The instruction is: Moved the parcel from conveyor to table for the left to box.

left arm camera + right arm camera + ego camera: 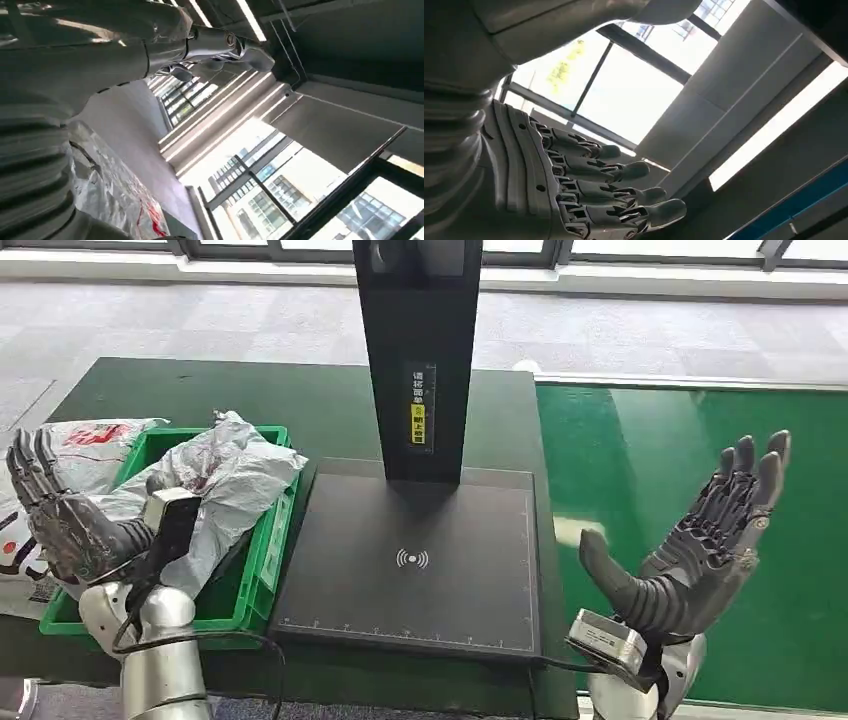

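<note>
A crumpled grey plastic parcel (225,485) with red print lies in the green box (262,540) at the table's left. My left hand (60,510) is raised in front of the box, fingers spread and holding nothing; its grey cover (30,165) is close in the left wrist view. My right hand (700,540) is lifted over the green conveyor (690,470), palm turned inward, fingers apart and empty. The right wrist view has its fingers (599,185) extended toward the ceiling.
A black scanner pad (410,560) with a tall black post (418,350) stands in the middle of the dark green table (300,400). Another white and red bag (85,445) lies left of the box. Grey floor and windows are beyond.
</note>
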### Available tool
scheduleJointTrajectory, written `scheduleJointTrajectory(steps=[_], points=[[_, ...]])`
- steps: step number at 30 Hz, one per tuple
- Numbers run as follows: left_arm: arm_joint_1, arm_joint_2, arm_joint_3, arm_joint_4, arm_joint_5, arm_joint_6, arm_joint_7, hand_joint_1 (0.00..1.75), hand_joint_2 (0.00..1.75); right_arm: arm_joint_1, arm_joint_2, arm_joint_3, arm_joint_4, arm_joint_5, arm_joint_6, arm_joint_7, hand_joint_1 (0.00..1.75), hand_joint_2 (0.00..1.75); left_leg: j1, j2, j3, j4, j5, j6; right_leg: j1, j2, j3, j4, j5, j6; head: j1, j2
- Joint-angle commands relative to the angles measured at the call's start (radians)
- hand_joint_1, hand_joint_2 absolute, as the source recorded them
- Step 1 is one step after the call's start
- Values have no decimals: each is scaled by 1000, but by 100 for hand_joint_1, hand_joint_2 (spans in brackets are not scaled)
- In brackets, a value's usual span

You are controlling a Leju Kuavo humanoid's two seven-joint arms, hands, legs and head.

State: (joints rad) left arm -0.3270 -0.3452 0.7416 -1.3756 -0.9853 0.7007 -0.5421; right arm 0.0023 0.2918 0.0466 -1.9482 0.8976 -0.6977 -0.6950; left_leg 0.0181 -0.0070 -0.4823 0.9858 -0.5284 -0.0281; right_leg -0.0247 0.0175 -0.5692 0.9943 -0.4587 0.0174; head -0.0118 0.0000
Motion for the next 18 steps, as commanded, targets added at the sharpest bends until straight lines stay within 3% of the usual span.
scheduleJointTrajectory(steps=[1, 5, 7, 9, 11, 15, 18], points=[[104, -4, -433, -45, 500, -32, -121, 0, 175, 33, 57, -6, 18, 42, 0, 79, 0, 175, 0, -6, 0, -2, 1, 2, 0, -8, 2, -2, -1, -2, 0, 0], [127, 14, -479, -74, 565, -48, -130, 0, 175, 32, 57, 0, 55, 25, 0, 71, 0, 175, 0, 0, 0, -3, 1, 2, 1, -2, 2, -3, 1, -2, 0, 0], [167, 1, -566, -122, 610, -45, -156, 0, 175, 44, 57, 1, 168, -44, 0, -3, 0, 175, 0, 1, 1, -4, 1, 2, 0, -1, 3, -3, 1, -2, 0, 0], [179, 6, -598, -147, 643, -74, -156, 0, 175, 38, 57, 21, 176, -23, 0, 26, 0, 175, 0, -1, 1, -4, 1, 2, 0, -3, 4, -4, 1, -2, 0, 0], [238, 63, -722, -236, 764, -87, -156, 0, 175, 47, 57, 63, 269, -47, 0, -3, 0, 175, 0, 1, 3, -5, 0, 2, 1, -1, 4, -5, 1, -2, 0, 0], [296, 98, -869, -347, 835, -140, -156, 0, 175, 37, 29, 151, 392, -63, 0, 1, 0, 175, 1, 3, -4, -3, -1, 1, 1, 1, 2, -3, 0, -2, 0, 0], [315, 114, -956, -396, 852, -191, -156, 0, 175, 19, -2, 216, 419, -87, 15, 38, 0, 175, 1, 2, -1, -2, -1, 1, 1, 1, 1, -2, 0, -2, 0, 0]])
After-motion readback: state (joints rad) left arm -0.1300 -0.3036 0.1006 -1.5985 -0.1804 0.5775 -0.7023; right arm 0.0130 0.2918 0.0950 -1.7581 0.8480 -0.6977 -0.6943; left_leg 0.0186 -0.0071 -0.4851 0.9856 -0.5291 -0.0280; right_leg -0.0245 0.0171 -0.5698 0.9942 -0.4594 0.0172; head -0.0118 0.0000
